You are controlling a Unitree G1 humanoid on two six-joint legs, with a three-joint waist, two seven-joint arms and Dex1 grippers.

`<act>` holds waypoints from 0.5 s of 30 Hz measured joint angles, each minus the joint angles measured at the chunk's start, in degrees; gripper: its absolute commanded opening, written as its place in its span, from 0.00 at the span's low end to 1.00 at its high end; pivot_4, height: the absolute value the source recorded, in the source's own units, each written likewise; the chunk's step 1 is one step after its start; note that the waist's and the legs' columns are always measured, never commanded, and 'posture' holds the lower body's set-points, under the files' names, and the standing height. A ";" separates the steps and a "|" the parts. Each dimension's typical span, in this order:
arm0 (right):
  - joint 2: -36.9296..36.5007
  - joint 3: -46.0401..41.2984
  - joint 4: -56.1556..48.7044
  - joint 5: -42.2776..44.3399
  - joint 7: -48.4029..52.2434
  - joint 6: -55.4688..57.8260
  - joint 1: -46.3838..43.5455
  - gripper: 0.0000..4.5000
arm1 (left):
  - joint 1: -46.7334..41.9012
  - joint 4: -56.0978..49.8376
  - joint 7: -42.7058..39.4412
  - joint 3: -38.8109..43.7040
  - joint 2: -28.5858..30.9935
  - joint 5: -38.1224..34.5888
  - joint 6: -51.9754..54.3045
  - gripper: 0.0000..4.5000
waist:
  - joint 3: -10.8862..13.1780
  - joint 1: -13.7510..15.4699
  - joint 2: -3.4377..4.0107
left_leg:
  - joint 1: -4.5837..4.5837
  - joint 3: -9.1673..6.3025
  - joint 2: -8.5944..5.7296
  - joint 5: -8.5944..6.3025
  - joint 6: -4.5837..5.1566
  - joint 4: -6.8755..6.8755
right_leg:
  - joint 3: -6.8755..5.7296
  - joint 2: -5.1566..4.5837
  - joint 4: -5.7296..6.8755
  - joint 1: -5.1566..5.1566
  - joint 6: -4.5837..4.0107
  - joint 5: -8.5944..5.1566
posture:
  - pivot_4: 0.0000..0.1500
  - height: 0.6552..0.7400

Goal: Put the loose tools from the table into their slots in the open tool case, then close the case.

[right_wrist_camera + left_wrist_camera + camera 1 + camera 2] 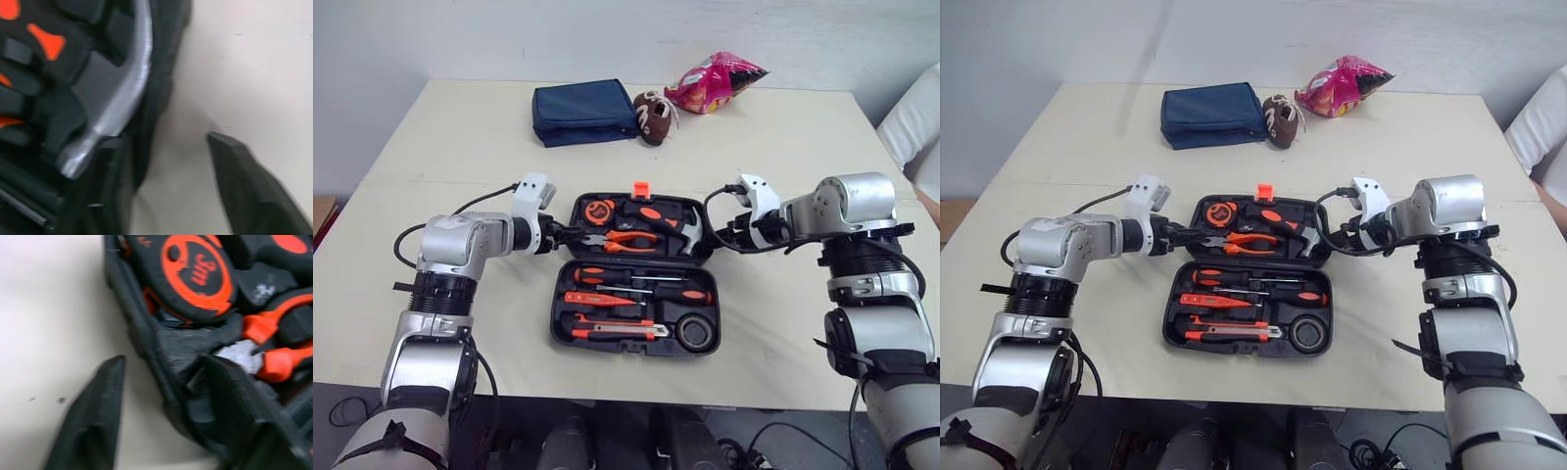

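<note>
The black tool case (559, 323) lies open mid-table, with its far half (576, 210) holding a tape measure (195, 274), orange pliers (628, 238) and a hammer (122, 98). The near half holds screwdrivers (607, 277), a utility knife (617, 331) and a tape roll (697, 333). My left gripper (164, 364) is open at the far half's left end, one finger outside the wall and one inside. At the right end, beside the hammer head, my right gripper (161, 139) is open, one finger at the wall and the other over the bare table.
A navy pouch (584, 111), a small brown shoe and a pink snack bag (715, 80) lie at the back of the table. A white object (915, 117) stands past the table's right edge. Bare tabletop surrounds the case.
</note>
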 measured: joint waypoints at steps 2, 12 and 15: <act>1.21 -3.83 0.86 -0.03 -1.81 -0.25 0.07 0.00 | 0.14 -0.46 0.02 0.86 -0.03 -0.03 0.34 0.04 | -0.01 0.05 -0.01 | 0.02 0.00 0.00 0.00 0.00 0.11 | 0.02 -0.02 0.09 0.03 0.00 0.00 | 1.00 1.00; 2.17 -6.10 -17.37 1.14 1.44 -18.54 15.01 0.00 | 8.31 -8.24 0.12 5.27 -1.08 0.02 -9.52 0.01 | 0.00 0.07 -0.01 | -0.04 0.02 -0.01 -0.01 -0.03 -0.01 | 0.05 0.00 0.10 -0.06 0.00 0.01 | 1.00 1.00; 0.98 -4.17 -24.59 -0.77 3.96 -31.59 22.22 0.00 | 13.64 -10.76 -1.52 5.79 -1.21 1.21 -21.04 0.01 | 0.05 0.16 0.02 | -0.16 0.08 -0.01 -0.02 -0.04 -0.08 | 0.04 0.03 0.04 -0.21 0.02 0.01 | 1.00 1.00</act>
